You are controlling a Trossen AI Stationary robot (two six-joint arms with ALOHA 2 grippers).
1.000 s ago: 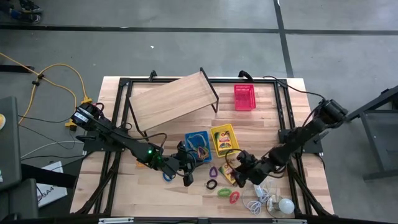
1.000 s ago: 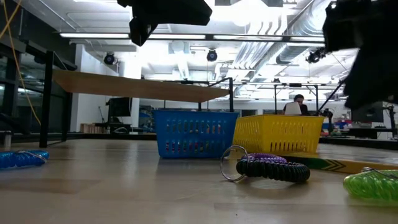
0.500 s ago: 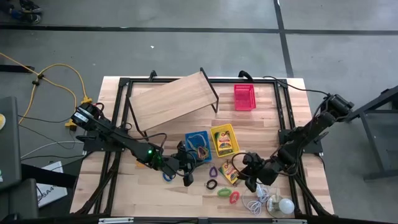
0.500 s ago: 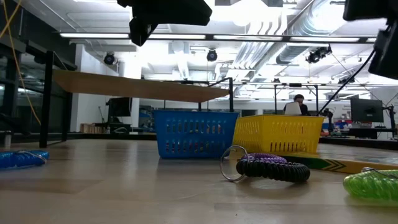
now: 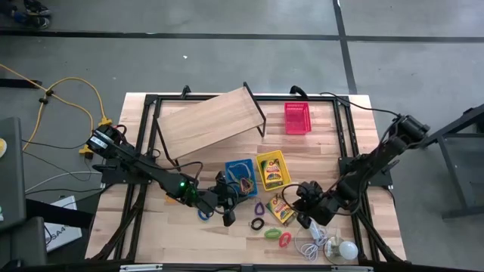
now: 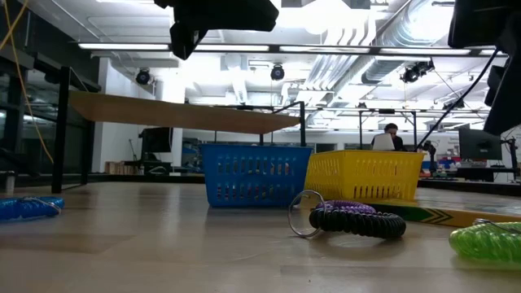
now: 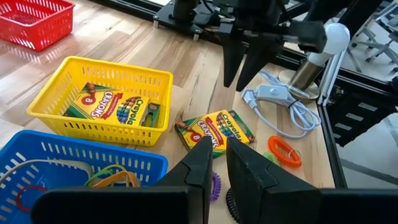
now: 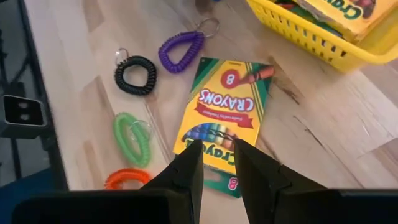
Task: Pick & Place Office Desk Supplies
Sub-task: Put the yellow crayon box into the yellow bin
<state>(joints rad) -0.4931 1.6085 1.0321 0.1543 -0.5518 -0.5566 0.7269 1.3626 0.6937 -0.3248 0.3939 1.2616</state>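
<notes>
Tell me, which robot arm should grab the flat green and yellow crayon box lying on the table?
Probably the right. The right gripper hangs by the loose green and yellow crayon box, its slightly parted fingers aimed down at it. The left gripper sits farther off, beside the blue plastic basket.

I count three baskets: one red (image 5: 296, 118), one blue (image 5: 240, 177), one yellow (image 5: 273, 170).

Crayon boxes: two that I can make out. One lies loose on the table (image 8: 225, 123); one lies in the yellow basket (image 7: 117, 110).

Coiled loops loose on the table: six. One purple (image 8: 181, 50), one black (image 8: 135, 74), one green (image 8: 130, 139), one orange-red (image 8: 127, 180), one blue (image 5: 204, 214) and one tan (image 5: 309, 233). More lie tangled in the blue basket; I cannot count those.

One white bulb lamp with cord (image 5: 347, 248). One wooden board on black legs (image 5: 206, 121).
</notes>
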